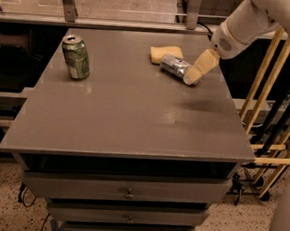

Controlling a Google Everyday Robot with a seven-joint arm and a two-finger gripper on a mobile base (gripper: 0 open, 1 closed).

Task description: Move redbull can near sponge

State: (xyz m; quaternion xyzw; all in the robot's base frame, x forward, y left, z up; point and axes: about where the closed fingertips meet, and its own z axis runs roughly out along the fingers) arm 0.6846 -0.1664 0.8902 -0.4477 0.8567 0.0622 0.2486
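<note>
The redbull can [174, 66], slim and silver with blue markings, lies on its side on the grey table [130, 116] at the back right. Its left end touches or nearly touches the pale yellow sponge [165, 53], which lies flat just behind it. My gripper [194, 76] comes down from the upper right on the white arm [242, 25]. Its tan tip is above the can's right end, raised clear of the table. It is open and does not hold the can.
A wider green can [76, 57] stands upright at the table's back left. The table has drawers [128, 192] below its front edge. Wooden rails [272, 97] stand to the right, and a metal frame [68, 1] runs behind the table.
</note>
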